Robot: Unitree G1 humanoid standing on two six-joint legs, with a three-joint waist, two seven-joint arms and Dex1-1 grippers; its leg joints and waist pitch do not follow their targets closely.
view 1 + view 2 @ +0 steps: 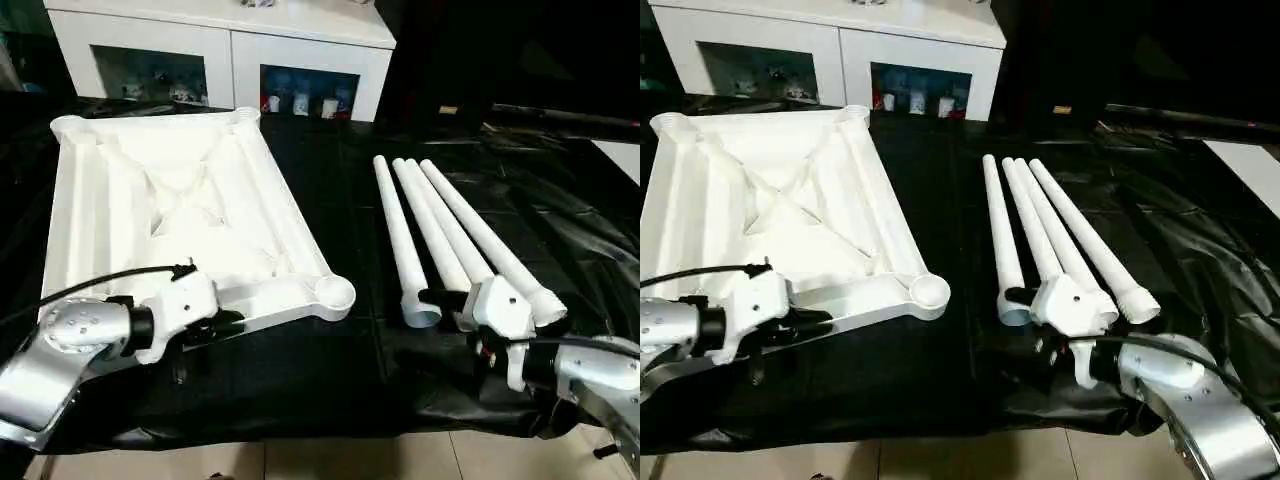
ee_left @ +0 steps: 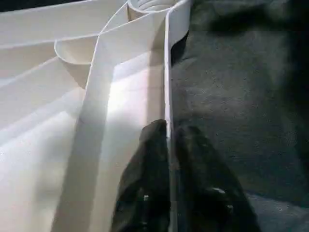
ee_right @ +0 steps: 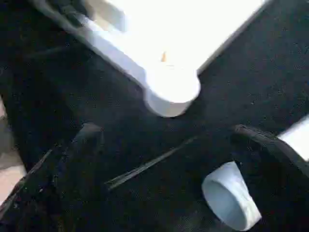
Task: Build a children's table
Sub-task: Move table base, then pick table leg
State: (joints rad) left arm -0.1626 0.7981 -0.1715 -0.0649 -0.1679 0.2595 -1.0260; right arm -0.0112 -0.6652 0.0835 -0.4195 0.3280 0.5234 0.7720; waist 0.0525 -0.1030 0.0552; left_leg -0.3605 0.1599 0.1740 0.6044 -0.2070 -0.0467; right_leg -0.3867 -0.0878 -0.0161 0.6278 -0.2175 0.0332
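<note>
The white table top [image 1: 180, 200] lies upside down on the black cloth, ribs up, with a round socket [image 1: 334, 293] at its near right corner. My left gripper [image 2: 169, 128] is shut on the thin near rim of the top, one finger on each side of the wall. Four white legs [image 1: 450, 230] lie side by side to the right of the top. My right gripper [image 3: 164, 129] stands open at their near ends, pointing toward the table top. One black finger [image 1: 432, 297] reaches beside the leftmost leg, and a tube's open end [image 3: 227, 203] lies between the fingers.
A white cabinet with glass doors [image 1: 230, 50] stands behind the work table. The black cloth [image 1: 340, 380] is creased and ends at the front edge, with pale floor [image 1: 300, 455] below. A white surface [image 1: 625, 155] shows at the far right.
</note>
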